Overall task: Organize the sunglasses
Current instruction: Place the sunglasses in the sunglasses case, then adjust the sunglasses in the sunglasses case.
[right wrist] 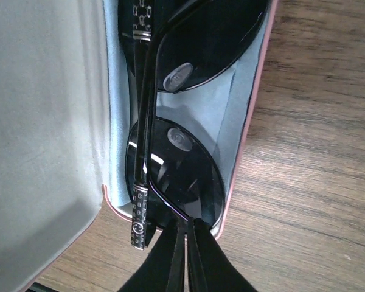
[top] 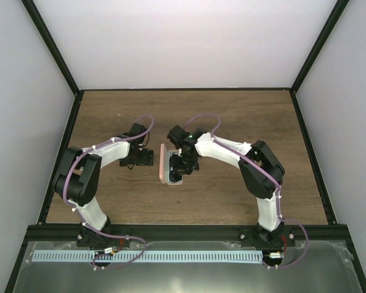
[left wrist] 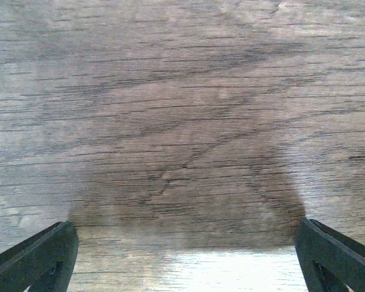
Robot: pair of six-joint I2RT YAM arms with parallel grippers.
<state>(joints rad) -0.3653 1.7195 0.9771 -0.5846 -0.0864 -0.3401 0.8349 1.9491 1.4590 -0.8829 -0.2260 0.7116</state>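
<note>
The sunglasses (right wrist: 176, 176), black with dark lenses, lie folded inside the open salmon-pink case (right wrist: 250, 121) on a light blue cloth (right wrist: 228, 103). One patterned temple end (right wrist: 140, 219) sticks out over the case's near rim. My right gripper (right wrist: 187, 222) is shut, its tips at the near lens edge where a thin temple wire meets them; whether the wire is pinched I cannot tell. From above, the right gripper (top: 183, 163) sits over the case (top: 163, 165). My left gripper (top: 147, 157) is open over bare wood just left of the case, fingers (left wrist: 45, 255) wide apart and nothing between them.
The case's grey-lined lid (right wrist: 42, 121) stands open on the left of the right wrist view. The wooden table (top: 232, 116) is framed by black rails and white walls. Both arms bend in toward the table's middle.
</note>
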